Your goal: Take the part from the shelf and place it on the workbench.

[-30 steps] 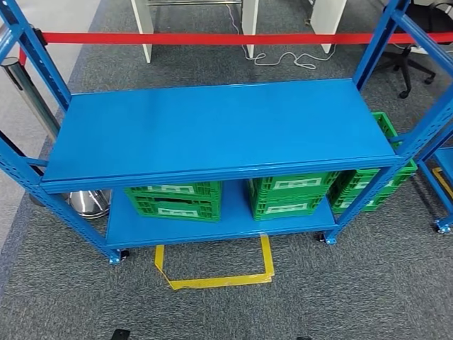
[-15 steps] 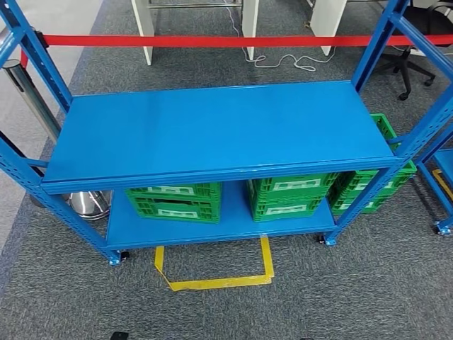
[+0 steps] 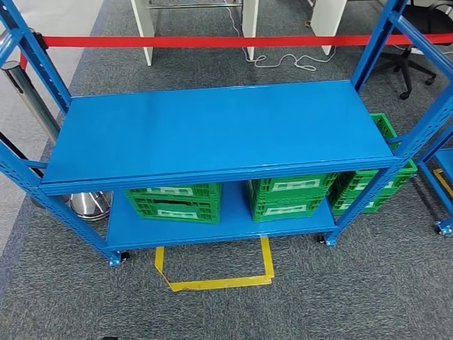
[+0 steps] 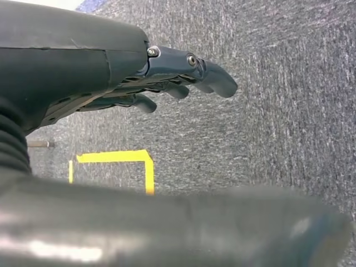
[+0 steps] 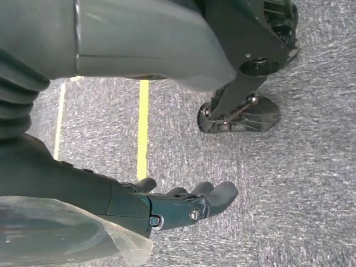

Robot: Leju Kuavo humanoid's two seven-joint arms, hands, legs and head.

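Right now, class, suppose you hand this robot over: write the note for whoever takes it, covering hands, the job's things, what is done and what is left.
Left hand: hangs over the grey carpet, fingers extended, holding nothing.
Right hand: the same, holding nothing.
Blue shelf stands ahead; its top board is bare. Two stacks of green crates sit at its lower level; their contents are hidden.
A yellow floor marking lies in front of the shelf.
Done: nothing picked.
Left: find the part, grasp it, carry it to the workbench.

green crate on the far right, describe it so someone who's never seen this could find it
Start at the blue shelf rack and look at the floor just past its right end, where green crates sit stacked. The green crate at the right end sits turned at an angle and juts past the rack's right post, unlike the squared-up ones on the lower shelf.
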